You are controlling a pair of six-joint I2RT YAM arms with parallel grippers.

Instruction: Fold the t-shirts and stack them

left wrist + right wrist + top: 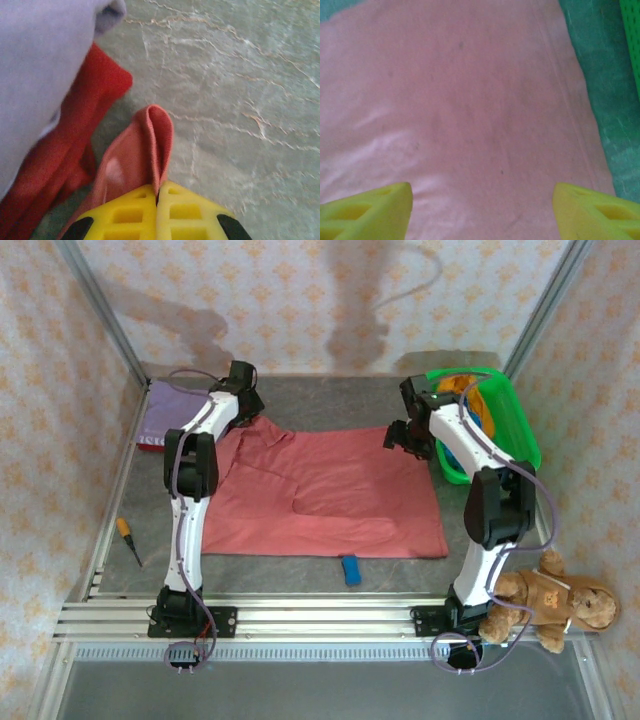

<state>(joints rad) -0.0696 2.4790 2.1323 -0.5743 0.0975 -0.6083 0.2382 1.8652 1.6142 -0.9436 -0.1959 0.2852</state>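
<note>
A: Top external view first: where is the big shirt?

B: The salmon-pink t-shirt [330, 495] lies spread out on the table [330, 400], between the two arms, with a loose fold across its near left part.

A: And the left jaws?

B: Closed on it. In the left wrist view the yellow pads [135, 215] press together, with a ridge of the salmon-pink cloth pinched between them at the shirt's far left corner.

A: What sits beside that corner?

B: The lilac t-shirt [172, 400], folded, lying on the dark red t-shirt [150, 441] at the far left of the table.

A: The right jaws?

B: Spread wide, over the far right edge of the pink cloth. The right wrist view has both pads well apart above it, near the green basket [520, 430].

A: What is in the basket?

B: An orange t-shirt [472, 400] and a blue t-shirt [452, 456], both crumpled.

A: Other things?

B: A blue block [351, 570] just off the near hem, a screwdriver [128, 538] at the near left, and a teddy bear [550, 602] by the right arm's base.
</note>
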